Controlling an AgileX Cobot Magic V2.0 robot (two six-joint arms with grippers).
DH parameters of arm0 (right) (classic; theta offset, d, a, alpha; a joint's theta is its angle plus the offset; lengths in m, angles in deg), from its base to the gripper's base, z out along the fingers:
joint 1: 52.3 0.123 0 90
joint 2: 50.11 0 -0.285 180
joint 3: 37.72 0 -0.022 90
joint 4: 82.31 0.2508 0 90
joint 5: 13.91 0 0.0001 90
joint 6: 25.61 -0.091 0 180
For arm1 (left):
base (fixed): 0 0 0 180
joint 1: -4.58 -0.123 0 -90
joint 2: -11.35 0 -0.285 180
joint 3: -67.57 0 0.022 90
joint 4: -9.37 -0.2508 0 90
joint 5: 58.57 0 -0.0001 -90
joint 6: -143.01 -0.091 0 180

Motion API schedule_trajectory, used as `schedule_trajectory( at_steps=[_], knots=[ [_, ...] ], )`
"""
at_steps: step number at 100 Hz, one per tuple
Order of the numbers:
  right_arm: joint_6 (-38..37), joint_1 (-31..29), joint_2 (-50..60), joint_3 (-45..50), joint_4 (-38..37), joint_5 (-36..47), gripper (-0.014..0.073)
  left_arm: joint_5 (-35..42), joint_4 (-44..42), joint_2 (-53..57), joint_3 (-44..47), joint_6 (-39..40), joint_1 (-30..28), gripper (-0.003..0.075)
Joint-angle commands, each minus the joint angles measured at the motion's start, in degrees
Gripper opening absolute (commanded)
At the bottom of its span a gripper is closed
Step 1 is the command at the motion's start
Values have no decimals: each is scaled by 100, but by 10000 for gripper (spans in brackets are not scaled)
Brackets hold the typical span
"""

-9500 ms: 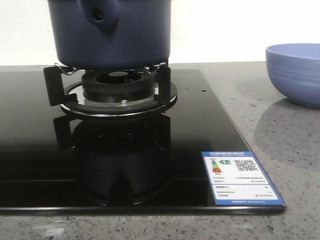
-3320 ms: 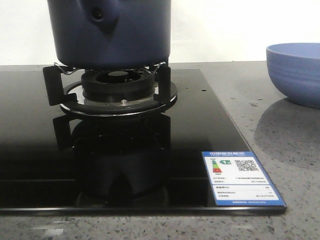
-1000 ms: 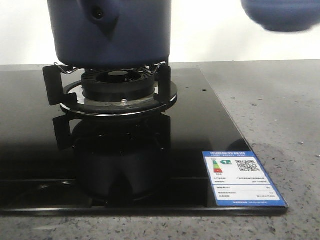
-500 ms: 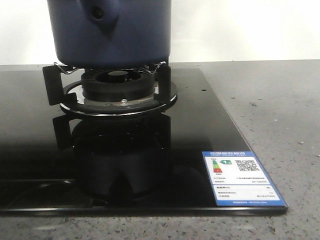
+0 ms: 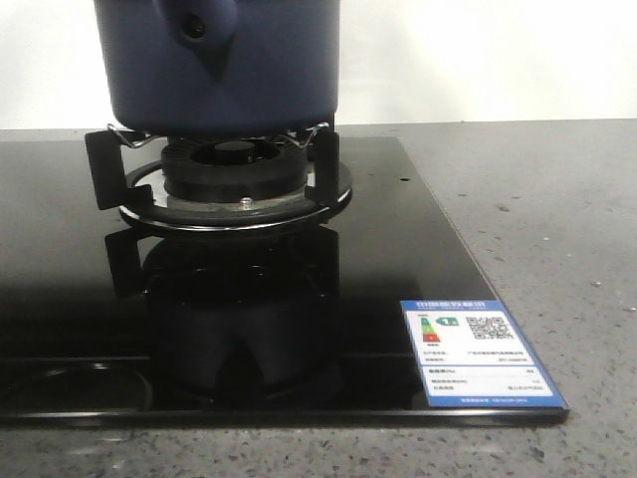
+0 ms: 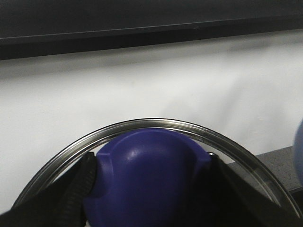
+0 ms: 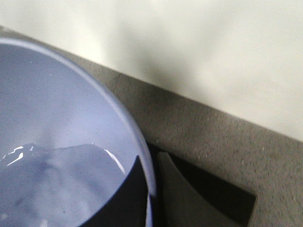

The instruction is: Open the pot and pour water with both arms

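The dark navy pot [image 5: 224, 65] stands on the gas burner [image 5: 234, 174], its handle stub [image 5: 199, 30] facing me; its top is cut off by the frame. In the left wrist view my left gripper [image 6: 151, 165] is shut on the blue knob [image 6: 147, 184] of a glass lid with a steel rim [image 6: 156, 124], held up before a white wall. In the right wrist view my right gripper [image 7: 152, 189] is shut on the rim of the light periwinkle bowl [image 7: 57, 118], one finger inside, one outside. Water [image 7: 52, 184] lies in the bowl. Neither gripper shows in the front view.
A black glass cooktop [image 5: 398, 249] with a blue energy label [image 5: 478, 349] lies on a grey speckled counter [image 5: 557, 219]. A white wall runs behind. A round reflection shows in the glass at the front left [image 5: 80, 388].
The periwinkle bowl has left the counter at the right, risen and gone out of the top of the front view. A round reflection has appeared in the cooktop's front left. The pot has not moved.
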Motion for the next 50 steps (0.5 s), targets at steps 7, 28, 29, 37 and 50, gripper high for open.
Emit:
schedule_trajectory(
  at_steps=[7, 28, 29, 37, 50],
  knots=[
    [308, 133, 475, 418, -42, 1589, -59, 310, 384, 157, -225, 49, -8, 315],
    [351, 279, 990, 1716, -211, 3424, -58, 310, 365, 157, -225, 49, -8, 315],
    [351, 279, 1005, 1761, -224, 3489, -58, 310, 365, 157, -225, 49, -8, 315],
    [351, 279, 1170, 2226, -303, 4124, -58, 310, 365, 157, -225, 49, -8, 315],
    [351, 279, 1355, 2935, -419, 5197, -58, 310, 365, 157, -225, 49, -8, 315]
  ],
)
